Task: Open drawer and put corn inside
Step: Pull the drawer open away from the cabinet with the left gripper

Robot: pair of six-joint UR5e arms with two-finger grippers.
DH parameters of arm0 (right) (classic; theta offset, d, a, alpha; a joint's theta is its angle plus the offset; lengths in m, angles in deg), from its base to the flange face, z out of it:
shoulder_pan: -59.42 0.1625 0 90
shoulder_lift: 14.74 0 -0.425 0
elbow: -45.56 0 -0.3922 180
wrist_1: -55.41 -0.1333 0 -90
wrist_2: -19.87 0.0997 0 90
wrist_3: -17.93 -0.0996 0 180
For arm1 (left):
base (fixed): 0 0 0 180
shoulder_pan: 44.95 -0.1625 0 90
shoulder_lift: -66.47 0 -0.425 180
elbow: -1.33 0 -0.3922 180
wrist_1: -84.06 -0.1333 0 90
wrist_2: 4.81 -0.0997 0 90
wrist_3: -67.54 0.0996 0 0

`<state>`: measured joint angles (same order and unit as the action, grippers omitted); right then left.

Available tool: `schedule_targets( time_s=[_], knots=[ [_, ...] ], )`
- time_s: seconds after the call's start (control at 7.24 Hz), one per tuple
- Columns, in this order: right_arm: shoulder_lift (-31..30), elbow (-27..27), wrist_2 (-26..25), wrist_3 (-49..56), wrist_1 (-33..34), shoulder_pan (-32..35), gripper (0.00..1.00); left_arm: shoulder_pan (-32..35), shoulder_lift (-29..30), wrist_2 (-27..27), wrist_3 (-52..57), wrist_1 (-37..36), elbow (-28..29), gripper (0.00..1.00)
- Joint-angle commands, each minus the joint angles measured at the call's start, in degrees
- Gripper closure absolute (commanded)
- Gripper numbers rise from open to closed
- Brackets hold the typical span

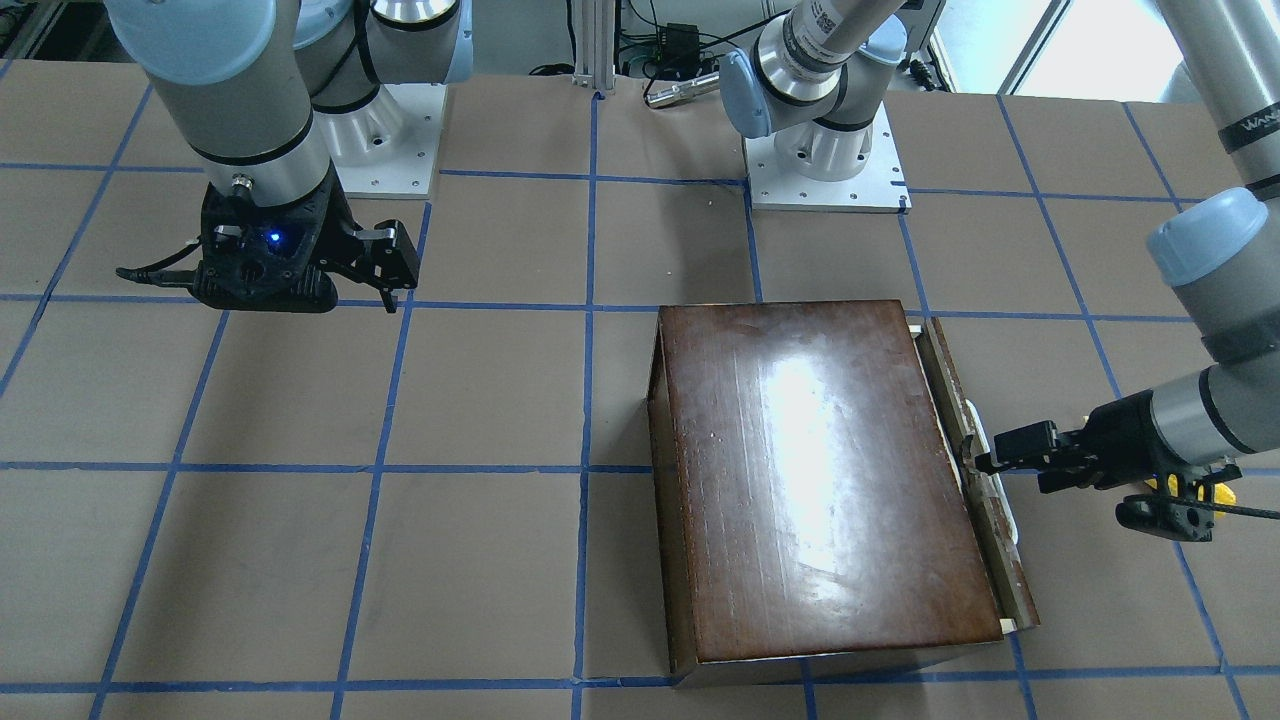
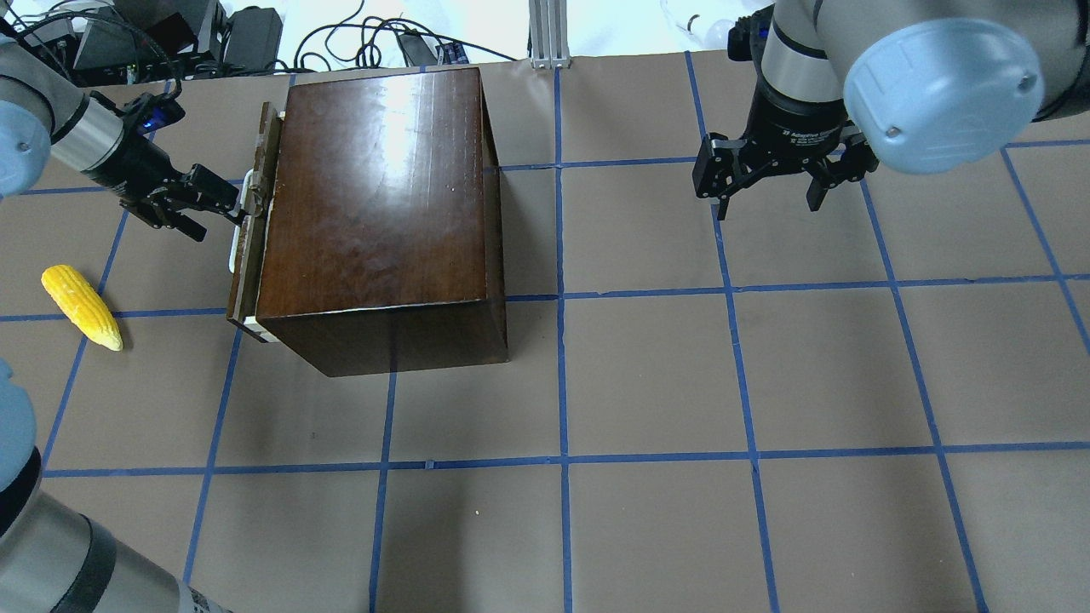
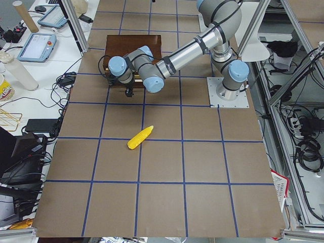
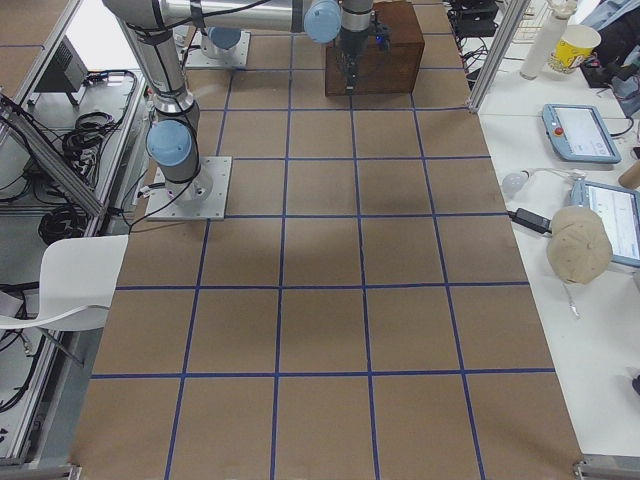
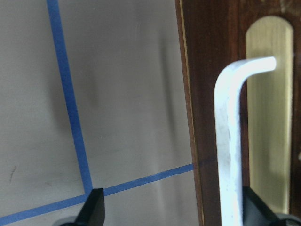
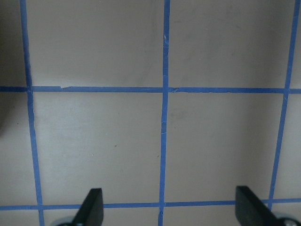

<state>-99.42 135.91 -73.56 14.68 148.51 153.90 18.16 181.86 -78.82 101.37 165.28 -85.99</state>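
Note:
The glossy dark-brown box (image 2: pixel 375 196) stands on the table. The drawer's dark front panel (image 2: pixel 249 255) faces my left arm and stands a sliver off the box. My left gripper (image 2: pixel 220 215) is at the panel's white handle (image 2: pixel 247 191). In the left wrist view the handle (image 5: pixel 229 141) runs between the spread fingers, close to one fingertip (image 5: pixel 256 209), and the gripper (image 5: pixel 174 212) is open. The yellow corn (image 2: pixel 83 306) lies on the table to the left of the box, apart from both grippers. My right gripper (image 2: pixel 766 207) hangs open and empty over bare table.
The table is brown paper with a blue tape grid (image 2: pixel 562 298). Both arm bases (image 1: pixel 825 165) stand on white plates at the robot's edge. Cables and a metal post (image 2: pixel 549 34) lie past the far edge behind the box.

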Motion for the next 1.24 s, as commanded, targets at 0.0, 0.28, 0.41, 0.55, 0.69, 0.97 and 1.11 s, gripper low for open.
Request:
schedule_targets(
  time_s=[0.0, 0.28, 0.41, 0.55, 0.69, 0.97, 1.11],
  knots=[
    [0.04, 0.00, 0.00, 0.00, -0.03, 0.00, 0.00, -0.88, 0.10, -0.78, 2.11, 0.16, 0.05, 0.00],
    [0.04, 0.00, 0.00, 0.00, -0.03, 0.00, 0.00, -0.97, 0.10, -1.76, 2.21, -0.01, 0.13, 0.00],
    [0.04, 0.00, 0.00, 0.00, -0.03, 0.00, 0.00, -0.97, 0.10, -1.84, 3.08, -0.28, 0.13, 0.00],
    [-0.04, 0.00, 0.00, 0.00, -0.03, 0.00, 0.00, -0.97, 0.10, -2.45, 3.87, -0.37, 0.13, 0.00],
    [0.04, 0.00, 0.00, 0.00, 0.06, 0.00, 0.00, -0.97, 0.10, -2.63, 3.88, -0.37, 0.22, 0.00],
    [-0.04, 0.00, 0.00, 0.00, -0.03, 0.00, 0.00, -1.06, 0.10, -3.07, 4.23, -0.45, 0.22, 0.00],
    [-0.04, 0.00, 0.00, 0.00, -0.03, 0.00, 0.00, -1.23, 0.10, -3.16, 4.41, -0.45, 0.22, 0.00]
  ],
)
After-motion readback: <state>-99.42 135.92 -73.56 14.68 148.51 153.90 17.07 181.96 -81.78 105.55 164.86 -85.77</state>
